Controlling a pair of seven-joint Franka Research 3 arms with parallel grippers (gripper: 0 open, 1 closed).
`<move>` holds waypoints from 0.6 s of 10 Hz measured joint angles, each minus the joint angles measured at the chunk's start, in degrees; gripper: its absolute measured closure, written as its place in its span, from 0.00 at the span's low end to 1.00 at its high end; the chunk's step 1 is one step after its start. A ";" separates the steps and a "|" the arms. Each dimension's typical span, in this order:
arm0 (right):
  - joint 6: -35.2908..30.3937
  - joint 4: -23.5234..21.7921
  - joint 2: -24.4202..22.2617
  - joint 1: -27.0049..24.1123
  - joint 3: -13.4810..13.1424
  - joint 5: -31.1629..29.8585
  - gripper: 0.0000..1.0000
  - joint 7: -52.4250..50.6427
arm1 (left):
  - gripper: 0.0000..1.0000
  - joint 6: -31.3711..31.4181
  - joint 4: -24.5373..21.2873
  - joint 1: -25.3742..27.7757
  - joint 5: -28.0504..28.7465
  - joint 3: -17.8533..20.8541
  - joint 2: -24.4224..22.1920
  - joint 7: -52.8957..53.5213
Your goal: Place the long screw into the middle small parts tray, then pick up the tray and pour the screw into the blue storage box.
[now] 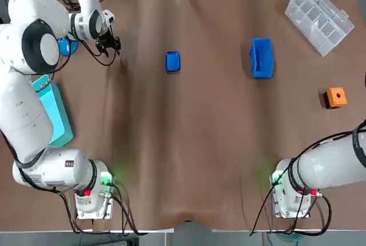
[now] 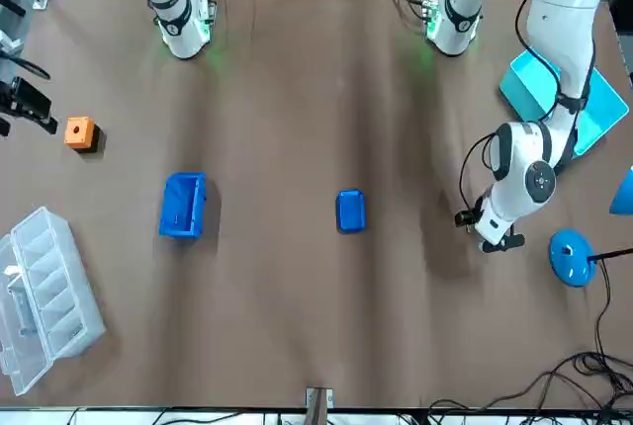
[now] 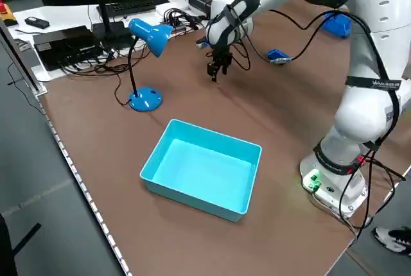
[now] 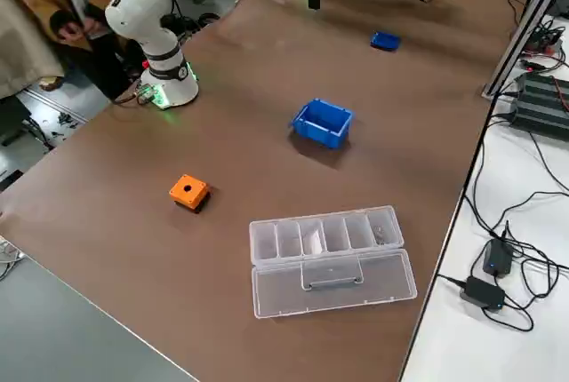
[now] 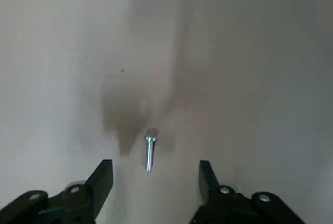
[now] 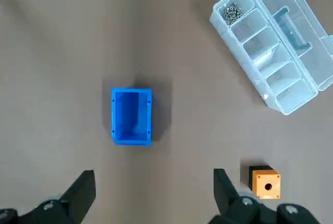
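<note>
1. Table [image 1: 189, 160]: brown surface that fills the top view.
2. Left arm [image 1: 23, 103]: white, runs up the left edge of the top view. Left gripper [image 1: 108, 44] is in the upper left, low over the table, its fingers [image 5: 101, 179] set moderately apart and holding nothing.
3. Right arm [image 1: 326, 166]: white, leaves the top view at the lower right. Right gripper [image 6: 153, 182] hangs high above the table, spread wide and empty.
4. Teal bin [image 1: 57, 117]: open and rectangular, at the left edge beside the left arm.
5. Clear compartment case [image 1: 319, 18]: lid open, upper right corner.
6. Desk lamp [image 3: 151, 32]: blue, upper left, near the left gripper.
7. Blue storage box [image 1: 262, 58]: upper right of centre.
8. Small blue tray [image 1: 172, 62]: upper centre, well apart from the box.
9. Orange button box [image 1: 335, 97]: right edge, below the case.
10. Long screw [image 5: 150, 151]: silver, lying flat on the table between the left gripper's fingers and touching neither, far from the tray.
</note>
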 joint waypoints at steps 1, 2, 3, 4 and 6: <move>0.00 0.03 0.00 0.00 -0.01 0.00 0.00 0.00 | 0.27 0.22 0.08 -0.03 0.00 -0.01 0.46 -0.39; 0.00 0.03 0.00 -0.02 -0.07 0.00 0.00 0.00 | 0.28 0.24 0.13 -0.05 0.00 -0.01 0.71 -0.68; 0.00 0.03 0.00 -0.03 -0.18 0.00 0.00 0.00 | 0.30 0.25 0.18 -0.07 0.00 -0.01 0.91 -0.92; 0.00 0.03 0.00 -0.04 -0.24 0.00 0.00 0.00 | 0.32 0.26 0.24 -0.07 0.00 -0.01 0.97 -1.08; 0.00 0.03 0.00 -0.03 -0.26 0.00 0.00 0.00 | 0.40 0.27 0.57 -0.08 0.00 -0.01 0.97 -1.15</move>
